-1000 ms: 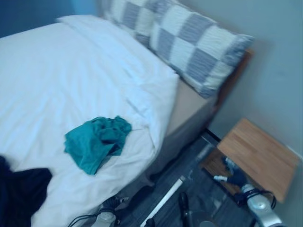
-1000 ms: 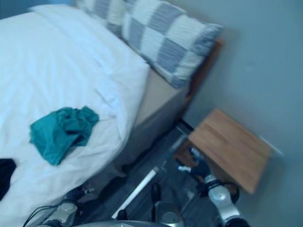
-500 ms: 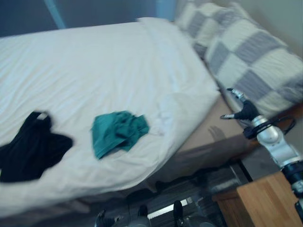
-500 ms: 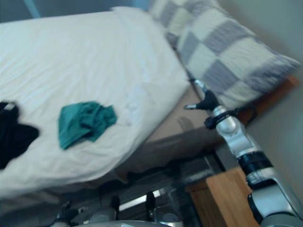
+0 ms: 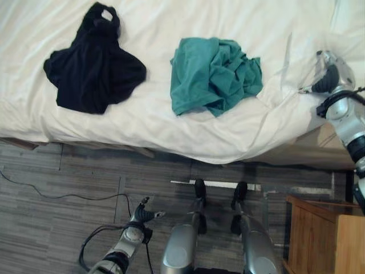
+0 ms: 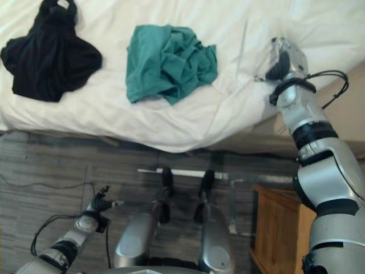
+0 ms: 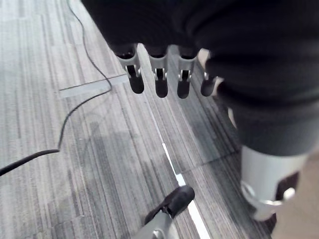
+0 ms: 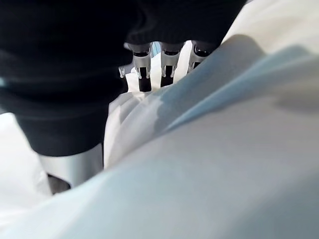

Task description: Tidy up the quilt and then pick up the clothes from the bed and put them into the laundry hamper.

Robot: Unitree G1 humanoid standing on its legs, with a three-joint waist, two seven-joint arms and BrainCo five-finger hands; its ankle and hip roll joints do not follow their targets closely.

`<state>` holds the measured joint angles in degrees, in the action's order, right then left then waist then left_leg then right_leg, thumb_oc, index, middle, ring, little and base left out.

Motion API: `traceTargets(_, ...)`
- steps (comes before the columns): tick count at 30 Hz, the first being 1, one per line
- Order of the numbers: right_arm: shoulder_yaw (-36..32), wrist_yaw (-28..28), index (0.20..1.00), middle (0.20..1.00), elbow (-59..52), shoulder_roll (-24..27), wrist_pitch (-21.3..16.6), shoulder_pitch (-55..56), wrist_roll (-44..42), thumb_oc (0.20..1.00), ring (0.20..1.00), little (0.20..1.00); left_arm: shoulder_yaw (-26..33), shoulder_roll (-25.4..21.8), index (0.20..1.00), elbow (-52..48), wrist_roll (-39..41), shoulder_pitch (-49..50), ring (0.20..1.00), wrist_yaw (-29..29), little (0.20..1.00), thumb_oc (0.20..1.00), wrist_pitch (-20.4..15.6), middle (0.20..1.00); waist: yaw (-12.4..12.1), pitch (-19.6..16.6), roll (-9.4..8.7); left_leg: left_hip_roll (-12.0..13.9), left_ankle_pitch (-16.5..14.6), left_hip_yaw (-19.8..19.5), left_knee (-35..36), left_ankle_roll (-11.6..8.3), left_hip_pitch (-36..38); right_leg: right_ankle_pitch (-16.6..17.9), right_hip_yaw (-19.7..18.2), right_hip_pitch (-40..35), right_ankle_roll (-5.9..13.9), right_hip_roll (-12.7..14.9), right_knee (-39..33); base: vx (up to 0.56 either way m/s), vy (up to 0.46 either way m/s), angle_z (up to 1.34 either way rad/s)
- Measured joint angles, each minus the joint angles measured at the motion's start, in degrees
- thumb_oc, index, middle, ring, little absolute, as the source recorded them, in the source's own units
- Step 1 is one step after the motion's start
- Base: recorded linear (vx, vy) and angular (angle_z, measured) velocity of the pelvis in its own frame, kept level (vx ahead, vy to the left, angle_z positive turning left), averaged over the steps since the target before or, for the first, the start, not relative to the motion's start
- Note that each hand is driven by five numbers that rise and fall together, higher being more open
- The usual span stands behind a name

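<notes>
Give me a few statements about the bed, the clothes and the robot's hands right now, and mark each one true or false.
1. Two garments lie on the white quilt: a black garment and a teal garment. True.
2. The teal garment lies on the floor. False: it lies on the quilt, apart from the black one.
3. The right hand is at the quilt's folded edge. True.
4. The left hand holds the black garment. False: it hangs low over the grey floor, fingers straight, holding nothing.
5. A wooden nightstand stands on the robot's left. False: it stands on its right.
</notes>
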<state>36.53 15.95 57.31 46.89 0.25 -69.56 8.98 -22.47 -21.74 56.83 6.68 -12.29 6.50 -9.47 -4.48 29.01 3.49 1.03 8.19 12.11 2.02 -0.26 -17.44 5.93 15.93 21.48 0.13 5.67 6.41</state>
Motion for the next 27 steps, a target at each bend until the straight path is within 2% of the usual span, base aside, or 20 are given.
traceTargets(1, 0.0, -0.07, 0.2, 0.2, -0.03, 0.47, 0.37, -0.71, -0.01, 0.2, 0.2, 0.2, -0.04, -0.02, 1.0, -0.91, 0.0, -0.24, 1.0, 0.02, 1.0, 1.0, 0.05, 1.0, -0.1, 0.02, -0.04, -0.01, 0.22, 0.0, -0.05, -0.05, -0.93, -0.39, 0.03, 1.41, 0.02, 0.16, 1.14, -0.05, -0.017, 0.09)
traceTargets(5, 0.57, -2.1, 0.2, 0.2, -0.02, 0.52, 2.25, -2.59, -0.16, 0.2, 0.2, 0.2, -0.78, -0.65, 1.0, -1.72, 0.02, -0.21, 1.0, 0.27, 1.0, 1.0, 1.2, 1.0, -0.32, 0.23, 0.05, 0.48, 0.76, -0.51, 0.0, -0.28, -1.63, -1.65, 0.35, 2.85, -0.77, 0.41, 3.41, -0.01, -0.005, 0.06)
traceTargets(12, -0.69, -3.35, 0.2, 0.2, -0.26, 1.21, 1.27, 0.1, -0.77, 0.2, 0.2, 0.2, 0.83, -0.99, 1.0, 0.33, 0.02, 0.66, 1.0, -0.22, 1.0, 1.0, -0.19, 1.0, -0.11, 0.19, 0.05, 1.33, 0.94, -0.37, 0.93, -0.29, 1.28, -2.09, 0.78, -0.09, -1.43, -0.29, 3.13, 0.0, 0.062, 0.02)
traceTargets(17, -9.04, -3.75, 0.2, 0.2, -2.54, 3.47, -1.31, 12.55, -5.5, 0.2, 0.2, 0.2, 2.38, -0.86, 1.0, -0.04, -0.01, 1.34, 1.0, -0.49, 1.0, 1.0, -0.52, 1.0, 0.23, -0.3, -0.34, 1.64, -0.72, -0.26, 1.18, -0.48, 6.65, -2.87, 0.47, -5.74, -1.04, -0.74, 1.95, 0.08, 0.033, -0.02)
traceTargets(18, -14.12, -3.73, 0.2, 0.2, -3.27, 3.62, -2.42, 17.97, -9.67, 0.2, 0.2, 0.2, 4.06, -0.87, 1.0, -0.11, -0.01, 1.69, 1.0, -0.46, 1.0, 1.0, -0.47, 1.0, 0.8, -0.83, -1.04, 1.62, -0.98, -0.07, 1.17, -0.13, 7.79, -2.67, 0.46, -7.29, -1.11, -0.85, 1.04, 0.09, 0.024, -0.08)
traceTargets(19, -15.65, -3.9, 0.206, 0.206, -3.72, 3.61, -2.66, 21.13, -12.1, 0.206, 0.206, 0.206, 4.84, -0.91, 1.0, -0.14, -0.02, 2.07, 1.0, -0.45, 1.0, 1.0, -0.42, 1.0, 1.45, -1.52, -1.71, 1.62, -1.33, 0.0, 1.17, -0.16, 8.16, -2.64, 0.35, -7.79, -1.07, -0.92, 0.59, 0.21, 0.077, -0.05)
traceTargets(20, -22.34, -4.47, 1.0, 1.0, -5.72, 2.85, -2.62, 28.87, -18.35, 1.0, 1.0, 1.0, 5.53, -0.84, 1.0, -0.63, -0.03, 3.03, 1.0, -0.48, 1.0, 1.0, -0.3, 1.0, 1.68, -3.21, -3.0, 1.63, -1.45, 0.17, 1.56, 0.0, 9.98, -2.42, 0.32, -10.21, -0.83, -1.19, -1.18, 0.15, 0.057, -0.03)
traceTargets(21, -25.39, -4.89, 1.0, 1.0, -6.2, 2.13, -2.56, 32.62, -22.19, 1.0, 1.0, 1.0, 5.72, -0.75, 1.0, -0.86, -0.13, 3.49, 1.0, -0.48, 1.0, 1.0, 0.07, 1.0, 2.27, -3.94, -3.55, 1.65, -1.96, 0.41, 1.92, -0.35, 11.06, -2.39, 0.15, -11.44, -0.8, -1.45, -2.07, 0.26, 0.093, 0.0)
traceTargets(22, -31.73, -5.37, 1.0, 1.0, -7.18, -0.07, -2.58, 36.12, -28.09, 1.0, 1.0, 1.0, 6.65, -0.35, 1.0, -0.87, -0.19, 4.12, 1.0, -0.51, 1.0, 1.0, 0.52, 1.0, 2.41, -4.42, -3.96, 1.74, -1.98, 0.43, 2.32, -0.25, 12.81, -2.33, 0.3, -13.73, -0.73, -1.75, -3.28, 0.21, 0.073, -0.08)
traceTargets(23, -35.17, -5.92, 1.0, 1.0, -6.01, -3.17, -1.57, 41.26, -34.61, 1.0, 1.0, 1.0, 6.41, 0.36, 1.0, -0.41, -0.32, 6.14, 1.0, -0.46, 1.0, 1.0, 1.02, 1.0, 3.49, -7.92, -5.4, 1.77, -2.99, 1.25, 2.49, -0.83, 13.73, -2.08, -0.36, -15.01, -0.3, -2.03, -5.01, 0.27, 0.09, -0.1)
traceTargets(24, -38.12, -6.52, 1.0, 1.0, -6.05, -4.86, -1.38, 43.67, -37.28, 1.0, 1.0, 1.0, 6.99, 0.53, 1.0, 0.32, -0.42, 6.63, 1.0, -0.46, 1.0, 1.0, 1.26, 1.0, 3.69, -8.69, -5.65, 1.79, -2.95, 1.44, 2.52, -0.63, 14.99, -1.91, -0.21, -16.84, -0.15, -2.25, -6.3, 0.25, 0.075, -0.11)
traceTargets(25, -43.43, -7.88, 1.0, 1.0, -4.97, -8.8, -0.52, 47.98, -47.42, 1.0, 1.0, 1.0, 7.1, 2.07, 1.0, 2.75, -0.98, 8.01, 1.0, -0.09, 1.0, 1.0, 1.14, 1.0, 5.09, -10.96, -6.41, 1.72, -4.2, 1.64, 2.58, -0.89, 17.61, -1.62, -0.39, -20.78, 0.28, -2.55, -9.02, 0.22, 0.047, -0.04)
traceTargets(27, -46.76, -9.68, 1.0, 1.0, -2.44, -12.61, 0.96, 51.15, -55.93, 1.0, 1.0, 1.0, 6.58, 3.81, 1.0, 5.78, -1.48, 9.94, 1.0, -0.1, 1.0, 1.0, 1.14, 1.0, 6.14, -14.31, -6.74, 1.74, -5.35, 1.91, 2.92, -1.31, 19.63, -1.61, -0.79, -23.85, 0.35, -2.92, -11.06, 0.19, 0.049, -0.15)
